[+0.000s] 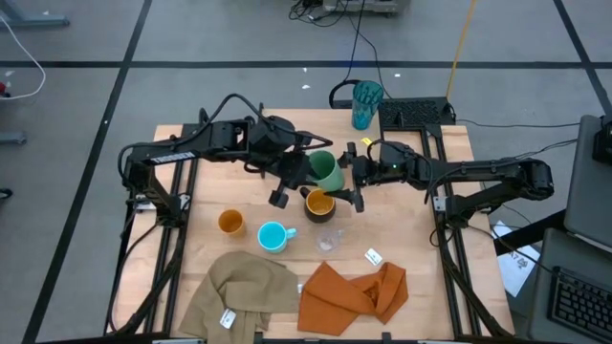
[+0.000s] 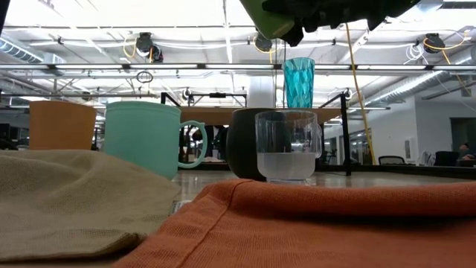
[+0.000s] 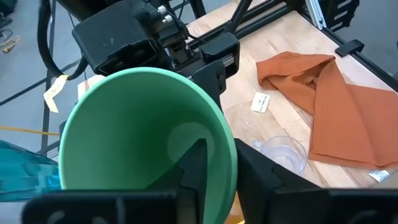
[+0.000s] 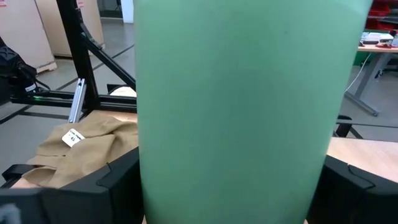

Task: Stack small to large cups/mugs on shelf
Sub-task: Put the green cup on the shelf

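Observation:
The green cup (image 1: 326,171) is held in the air above the table's middle, tilted, its mouth toward my left arm; it also shows at the top of the low view (image 2: 271,22). My left gripper (image 1: 298,178) is shut on its rim. My right gripper (image 1: 354,179) is closed around its wall. Below stand the black mug (image 1: 318,203), the orange cup (image 1: 230,223), the light blue mug (image 1: 274,235) and the clear cup (image 1: 330,240). The teal tumbler (image 2: 299,82) stands upright on the shelf (image 2: 223,115). My left gripper holds the green cup by its rim (image 3: 227,155), one finger (image 3: 196,162) inside the cup and one (image 3: 264,180) outside. It comes at a slant from the table's left side. The cup is lifted clear. My right gripper has the cup's outer wall (image 4: 249,124) between its two fingers (image 4: 118,180), which lie across the cup from the table's right side. The cup fills the gap between them.
A tan cloth (image 1: 239,291) and an orange cloth (image 1: 354,291) lie at the table's near edge, with a white tag (image 1: 374,256) beside them. Black frame rails (image 1: 167,205) run along both table sides.

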Action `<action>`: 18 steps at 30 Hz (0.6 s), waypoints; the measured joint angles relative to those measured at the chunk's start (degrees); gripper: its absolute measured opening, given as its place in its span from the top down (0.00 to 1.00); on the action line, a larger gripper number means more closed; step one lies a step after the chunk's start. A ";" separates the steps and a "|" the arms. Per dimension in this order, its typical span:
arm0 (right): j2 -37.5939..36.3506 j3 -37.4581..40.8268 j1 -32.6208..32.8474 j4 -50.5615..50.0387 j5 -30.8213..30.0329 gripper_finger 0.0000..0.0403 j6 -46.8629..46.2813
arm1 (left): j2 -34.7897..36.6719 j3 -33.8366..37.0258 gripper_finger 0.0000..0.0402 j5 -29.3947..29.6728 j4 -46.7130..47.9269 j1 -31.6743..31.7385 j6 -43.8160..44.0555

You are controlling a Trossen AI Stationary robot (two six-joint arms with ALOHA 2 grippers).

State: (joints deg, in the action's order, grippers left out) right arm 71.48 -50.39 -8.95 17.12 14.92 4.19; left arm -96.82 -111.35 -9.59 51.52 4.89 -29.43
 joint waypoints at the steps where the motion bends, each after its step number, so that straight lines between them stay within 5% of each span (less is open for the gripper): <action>1: 0.00 0.01 0.00 0.32 0.00 0.24 0.00 | 0.02 -0.01 0.79 0.15 -0.36 0.01 0.14; 18: -0.11 -0.11 -0.48 4.41 -0.30 0.24 0.77 | 2.88 -4.68 0.65 5.08 3.16 0.09 1.61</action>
State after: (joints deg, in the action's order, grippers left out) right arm 71.37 -50.50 -9.43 21.53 14.62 4.95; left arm -93.93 -116.03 -4.51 54.68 4.97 -27.82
